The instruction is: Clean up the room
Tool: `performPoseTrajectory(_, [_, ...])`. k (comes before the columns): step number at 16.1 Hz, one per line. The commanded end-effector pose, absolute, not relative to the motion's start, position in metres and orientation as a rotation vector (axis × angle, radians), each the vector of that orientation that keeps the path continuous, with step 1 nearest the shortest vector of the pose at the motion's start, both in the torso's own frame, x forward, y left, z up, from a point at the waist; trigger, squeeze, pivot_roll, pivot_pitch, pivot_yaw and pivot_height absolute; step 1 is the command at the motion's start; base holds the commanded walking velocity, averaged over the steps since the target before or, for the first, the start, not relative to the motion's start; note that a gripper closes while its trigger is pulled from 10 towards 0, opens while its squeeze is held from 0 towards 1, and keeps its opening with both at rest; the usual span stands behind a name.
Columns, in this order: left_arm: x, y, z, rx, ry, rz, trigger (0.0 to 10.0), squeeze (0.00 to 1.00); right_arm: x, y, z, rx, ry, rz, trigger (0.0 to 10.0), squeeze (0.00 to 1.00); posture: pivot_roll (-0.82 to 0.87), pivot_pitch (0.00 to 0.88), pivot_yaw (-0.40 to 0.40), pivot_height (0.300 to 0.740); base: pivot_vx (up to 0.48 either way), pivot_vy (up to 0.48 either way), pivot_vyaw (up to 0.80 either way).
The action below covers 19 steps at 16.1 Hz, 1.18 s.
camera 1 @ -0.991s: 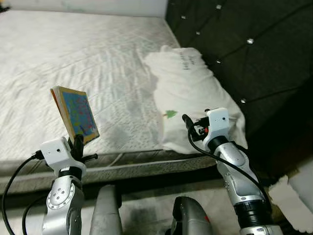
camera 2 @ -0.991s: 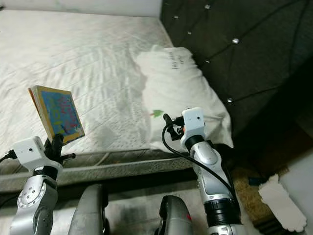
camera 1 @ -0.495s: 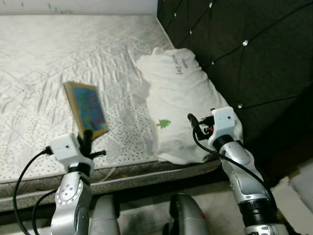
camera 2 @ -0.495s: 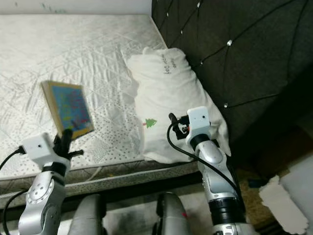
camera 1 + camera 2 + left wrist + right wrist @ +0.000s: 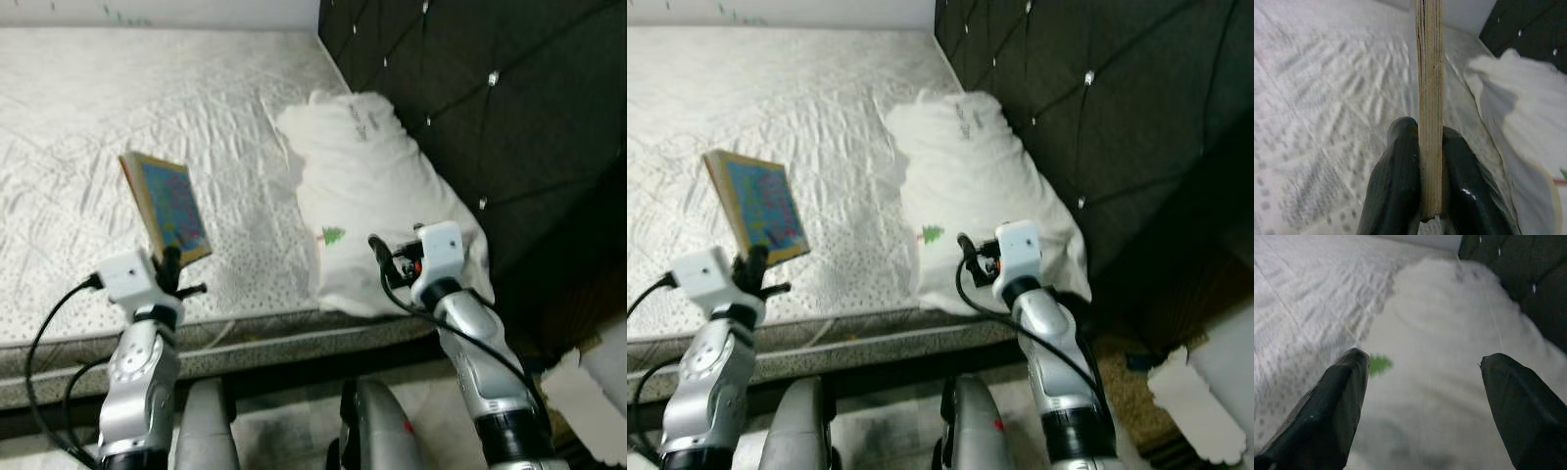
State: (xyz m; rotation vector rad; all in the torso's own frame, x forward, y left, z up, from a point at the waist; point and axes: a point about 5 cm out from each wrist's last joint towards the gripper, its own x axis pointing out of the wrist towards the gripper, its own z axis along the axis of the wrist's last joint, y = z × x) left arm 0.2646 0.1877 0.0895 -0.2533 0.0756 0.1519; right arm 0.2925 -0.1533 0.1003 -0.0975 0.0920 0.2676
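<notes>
Book is standing upright in your left gripper, fingers clamping its lower edge, above the mattress near its front edge. Right gripper is hovering wide open, empty, over the pillow. You're gripping low, so keep it vertical and move slowly.

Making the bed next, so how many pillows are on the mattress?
1. The white pillow lies on the mattress against the dark headboard, ahead of the right tool.
</notes>
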Motion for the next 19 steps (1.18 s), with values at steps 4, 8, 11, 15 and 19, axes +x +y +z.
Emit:
performPoseTrajectory(4, [0.287, 0.168, 0.092, -0.382, 0.129, 0.108, 10.0, 0.0, 0.288, -0.161, 0.107, -0.118, 0.105, 0.288, 10.0, 0.0, 0.02, 0.151, -0.119, 0.575, 0.0, 0.0, 0.0])
performPoseTrajectory(8, [0.309, 0.143, 0.093, -0.55, 0.22, -0.015, 10.0, 0.0, 0.272, -0.168, 0.108, -0.142, 0.132, 0.277, 10.0, 0.0, -0.04, 0.207, -0.119, 0.575, 0.0, 0.0, 0.0])
performPoseTrajectory(11, [0.318, 0.131, 0.089, -0.652, 0.329, -0.085, 10.0, 0.0, 0.265, -0.175, 0.109, -0.145, 0.147, 0.253, 10.0, 0.0, -0.06, 0.229, -0.118, 0.575, 0.0, 0.0, 0.0])
performPoseTrajectory(15, [0.317, 0.111, 0.081, -0.696, 0.483, -0.239, 10.0, 0.0, 0.262, -0.178, 0.111, -0.16, 0.159, 0.246, 10.0, 0.0, -0.08, 0.235, -0.123, 0.575, 0.0, 0.0, 0.0])
performPoseTrajectory(19, [0.322, 0.104, 0.083, -0.766, 0.553, -0.334, 10.0, 0.0, 0.261, -0.177, 0.114, -0.161, 0.166, 0.247, 10.0, 0.0, -0.09, 0.241, -0.126, 0.575, 0.0, 0.0, 0.0])
